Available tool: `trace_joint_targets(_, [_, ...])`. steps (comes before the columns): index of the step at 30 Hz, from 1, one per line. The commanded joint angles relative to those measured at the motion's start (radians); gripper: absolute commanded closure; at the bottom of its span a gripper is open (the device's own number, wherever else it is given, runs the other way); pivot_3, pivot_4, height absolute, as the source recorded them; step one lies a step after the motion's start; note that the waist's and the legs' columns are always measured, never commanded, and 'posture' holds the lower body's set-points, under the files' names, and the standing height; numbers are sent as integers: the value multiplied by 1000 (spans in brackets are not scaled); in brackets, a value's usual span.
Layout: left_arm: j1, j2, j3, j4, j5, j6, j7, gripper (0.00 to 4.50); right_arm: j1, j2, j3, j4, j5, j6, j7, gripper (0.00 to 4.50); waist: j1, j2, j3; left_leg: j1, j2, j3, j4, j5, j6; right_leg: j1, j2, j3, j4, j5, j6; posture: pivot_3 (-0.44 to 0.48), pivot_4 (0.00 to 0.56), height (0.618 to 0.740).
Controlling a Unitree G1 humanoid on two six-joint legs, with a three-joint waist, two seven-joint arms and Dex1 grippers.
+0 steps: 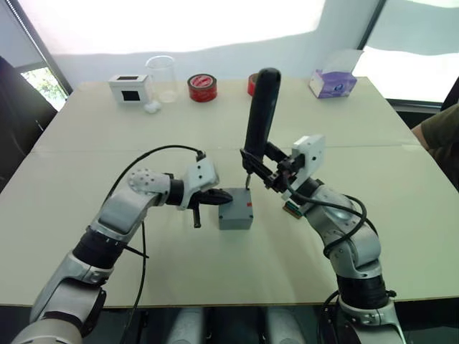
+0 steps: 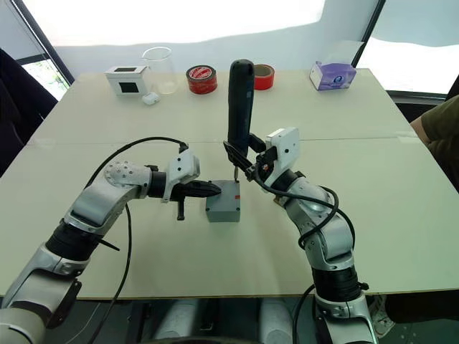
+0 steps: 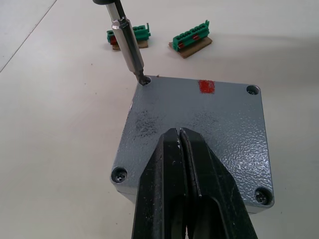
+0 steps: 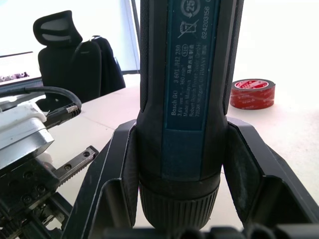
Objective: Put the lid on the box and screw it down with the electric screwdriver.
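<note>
Right now, from the head cameras, I see my right tool [image 2: 240, 159] clenched around the lower body of the electric screwdriver [image 2: 240, 104], which stands nearly upright above it. Just below that tool the thin bit comes down onto the far corner of the lid [image 2: 224, 194], which already sits on the box [image 2: 222, 210] on the desk [image 2: 358, 158]. My left tool [image 2: 212, 189] reaches in over the lid's left edge with its fingers closed together, grasping nothing, its tip resting on the lid. Beyond both tools, along the desk's far edge, stand a white box with a black window [image 1: 129, 87], a clear beaker [image 1: 162, 77], a red tape roll [image 1: 202, 87] and a purple tissue box [image 1: 333, 82].

Looking through the left wrist camera, I see the two black fingers [image 3: 164, 189] pressed together, lying over the grey lid ahead of them. At the lid's corner farthest from this tool, the screwdriver's bit [image 3: 130, 50] sits in the screw hole. A red mark [image 3: 206, 86] shows on the lid's far edge, and past it two green connector pieces [image 3: 192, 40] rest on the desk.

Through the right wrist camera, I see the screwdriver's dark barrel held between this tool's two black fingers [image 4: 249, 169], rising straight out of the grip. Behind it sits the red tape roll, and off to one side an office chair [image 4: 65, 55].
</note>
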Motion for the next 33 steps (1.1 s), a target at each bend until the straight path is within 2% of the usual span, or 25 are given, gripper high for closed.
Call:
trace_joint_targets(1, [12, 0, -25, 8, 19, 9, -12, 4500, 11, -11, -1, -16, 12, 12, 7, 2717, 0, 0, 0, 0, 0, 0, 0, 0, 0, 0, 0, 0, 0, 0, 0, 0, 150, 740])
trace_joint_targets(33, [-5, -10, -26, 23, 28, -8, -25, 4500, -17, -17, -38, -16, 44, 24, -21, 2717, 2, 0, 0, 0, 0, 0, 0, 0, 0, 0, 0, 0, 0, 0, 0, 0, 150, 740])
